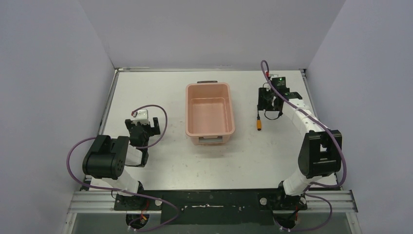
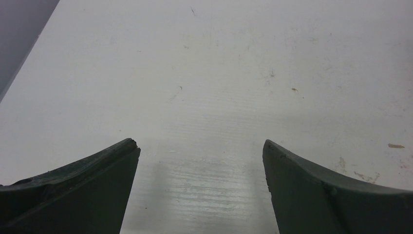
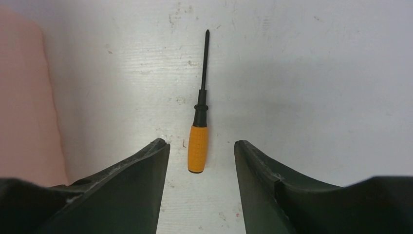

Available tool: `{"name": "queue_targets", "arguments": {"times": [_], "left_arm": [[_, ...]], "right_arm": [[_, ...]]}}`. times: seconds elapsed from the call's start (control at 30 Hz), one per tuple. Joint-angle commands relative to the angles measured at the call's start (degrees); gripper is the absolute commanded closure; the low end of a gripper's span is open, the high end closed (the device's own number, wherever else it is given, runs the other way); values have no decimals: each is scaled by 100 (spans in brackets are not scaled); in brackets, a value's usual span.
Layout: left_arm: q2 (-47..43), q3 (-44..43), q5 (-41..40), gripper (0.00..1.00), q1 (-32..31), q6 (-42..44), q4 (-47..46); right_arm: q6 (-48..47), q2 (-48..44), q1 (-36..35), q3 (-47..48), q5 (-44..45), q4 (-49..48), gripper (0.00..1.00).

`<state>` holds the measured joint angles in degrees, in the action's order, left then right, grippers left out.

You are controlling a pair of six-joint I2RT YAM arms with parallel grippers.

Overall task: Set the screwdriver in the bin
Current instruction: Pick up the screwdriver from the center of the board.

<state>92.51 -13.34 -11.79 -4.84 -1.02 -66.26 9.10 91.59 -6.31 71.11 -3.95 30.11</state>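
Observation:
The screwdriver [image 1: 259, 124] lies flat on the white table, just right of the bin [image 1: 187, 112]. Its orange handle points toward the arms and its thin black shaft [image 3: 204, 58] points away. My right gripper [image 1: 265, 111] hovers over it, open. In the right wrist view the handle [image 3: 197, 148] sits between the two fingertips of my right gripper [image 3: 201, 144], untouched by either. The salmon-pink bin is empty, and its wall [image 3: 24, 97] shows at the left of that view. My left gripper [image 1: 142, 122] rests left of the bin, open over bare table [image 2: 201, 146].
White walls close the table at the back and on both sides. The bin's dark handle [image 1: 206, 82] faces the far wall. Purple cables loop beside both arms [image 1: 160, 122].

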Motion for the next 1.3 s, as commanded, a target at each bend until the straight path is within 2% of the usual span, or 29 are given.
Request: {"name": "queue_targets", "arguments": {"times": [0.0,0.4,0.53,0.67,0.77,0.87,1.27], "left_arm": [[-31,-115,-14,3,-17,-42,-320],[-30,-109,-14,3,-17,-41,-319],[-29,-111,-13,3,-17,-46,-318],[-31,-117,-13,3,-17,-44,-320],[-31,-113,-13,3,-17,-40,-318],[-28,-116,-16,3,-17,-41,-319],[-27,-115,-14,3,-17,-41,-320]], "right_arm": [[51,295,41,-294,-63,-355,47],[83,1052,39,-789,-77,-928,49],[82,1153,35,-838,-71,-987,59],[50,1162,40,-812,-106,-953,81],[49,1019,33,-766,-100,-896,85],[44,770,37,-635,-53,-709,94],[-4,-169,29,231,120,230,93]]}}
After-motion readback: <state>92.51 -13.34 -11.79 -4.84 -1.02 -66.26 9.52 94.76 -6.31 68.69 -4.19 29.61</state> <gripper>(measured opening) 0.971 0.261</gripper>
